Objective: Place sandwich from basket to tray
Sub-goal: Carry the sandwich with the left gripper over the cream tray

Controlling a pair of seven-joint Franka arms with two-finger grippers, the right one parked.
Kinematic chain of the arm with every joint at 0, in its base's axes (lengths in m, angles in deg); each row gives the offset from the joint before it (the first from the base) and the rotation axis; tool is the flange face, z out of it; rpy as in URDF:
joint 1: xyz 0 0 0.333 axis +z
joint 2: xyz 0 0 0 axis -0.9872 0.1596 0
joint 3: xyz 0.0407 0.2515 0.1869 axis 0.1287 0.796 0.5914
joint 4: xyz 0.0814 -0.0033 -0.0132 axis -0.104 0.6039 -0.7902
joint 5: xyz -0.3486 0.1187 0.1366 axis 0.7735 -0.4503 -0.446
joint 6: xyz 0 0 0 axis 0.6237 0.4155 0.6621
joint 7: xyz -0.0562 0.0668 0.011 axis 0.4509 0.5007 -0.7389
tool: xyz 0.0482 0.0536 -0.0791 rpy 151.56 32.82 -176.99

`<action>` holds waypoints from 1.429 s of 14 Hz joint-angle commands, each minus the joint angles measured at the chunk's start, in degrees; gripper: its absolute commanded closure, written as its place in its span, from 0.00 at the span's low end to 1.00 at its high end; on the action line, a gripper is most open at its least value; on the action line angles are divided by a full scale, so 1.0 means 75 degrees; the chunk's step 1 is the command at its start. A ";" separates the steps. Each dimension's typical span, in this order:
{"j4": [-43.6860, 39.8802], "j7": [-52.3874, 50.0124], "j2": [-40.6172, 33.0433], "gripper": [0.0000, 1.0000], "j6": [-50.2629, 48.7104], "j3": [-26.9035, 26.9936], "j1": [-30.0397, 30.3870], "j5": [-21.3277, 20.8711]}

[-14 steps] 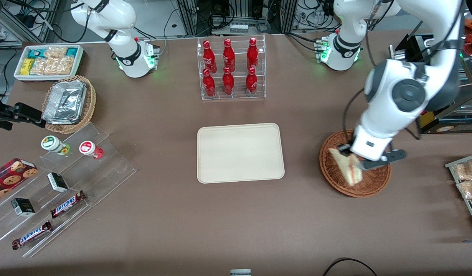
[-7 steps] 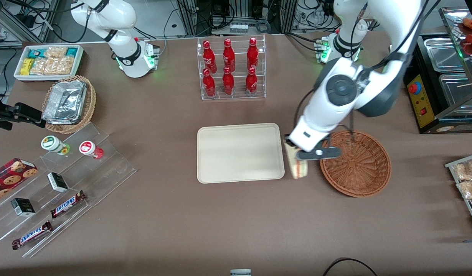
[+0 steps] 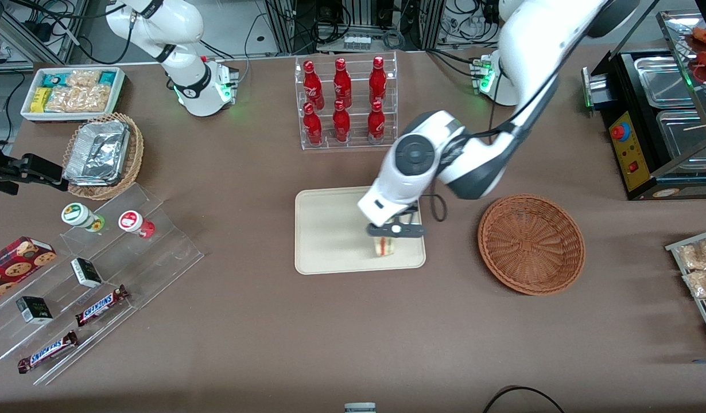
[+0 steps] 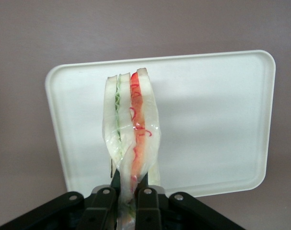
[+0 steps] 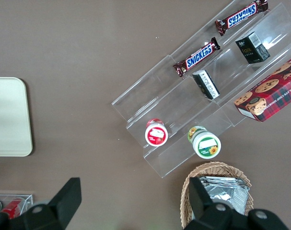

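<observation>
My left gripper (image 3: 394,232) is shut on the sandwich (image 3: 384,245), a white bread wedge in clear wrap with red and green filling. It holds it over the cream tray (image 3: 330,229), near the tray's end toward the basket and its edge nearest the front camera. In the left wrist view the sandwich (image 4: 131,127) hangs pinched between the fingers (image 4: 103,206) above the tray (image 4: 217,120); I cannot tell whether it touches the tray. The reddish-brown wicker basket (image 3: 531,244) sits beside the tray, toward the working arm's end, with nothing in it.
A clear rack of red bottles (image 3: 344,103) stands farther from the front camera than the tray. A tan wicker basket with foil trays (image 3: 103,155), a white snack bin (image 3: 72,92) and an acrylic stand with candy bars (image 3: 94,275) lie toward the parked arm's end.
My gripper has carried the sandwich out of the basket, past the table between basket and tray, and now holds it over the tray. The basket is left with nothing in it.
</observation>
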 commanded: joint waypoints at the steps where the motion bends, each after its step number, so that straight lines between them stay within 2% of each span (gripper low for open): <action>1: -0.0567 -0.0324 0.0626 1.00 0.0321 0.0031 -0.0407 -0.0401; 6: -0.0543 -0.0828 0.1153 1.00 0.0723 0.0043 -0.0607 -0.1220; 12: -0.0543 -0.0852 0.1411 1.00 0.0899 0.0043 -0.0771 -0.1292; 13: -0.0543 -0.0863 0.1423 0.96 0.0899 0.0043 -0.0795 -0.1292; 14: -0.0543 -0.0875 0.1424 0.61 0.0887 0.0043 -0.0795 -0.1292; 15: -0.0531 -0.0899 0.1424 0.08 0.0864 0.0043 -0.0795 -0.1304; 16: -0.0531 -0.0899 0.1400 0.00 0.0829 0.0043 -0.0795 -0.1292; 20: -0.0624 -0.0922 0.0957 0.00 0.0094 0.0043 -0.0701 -0.1257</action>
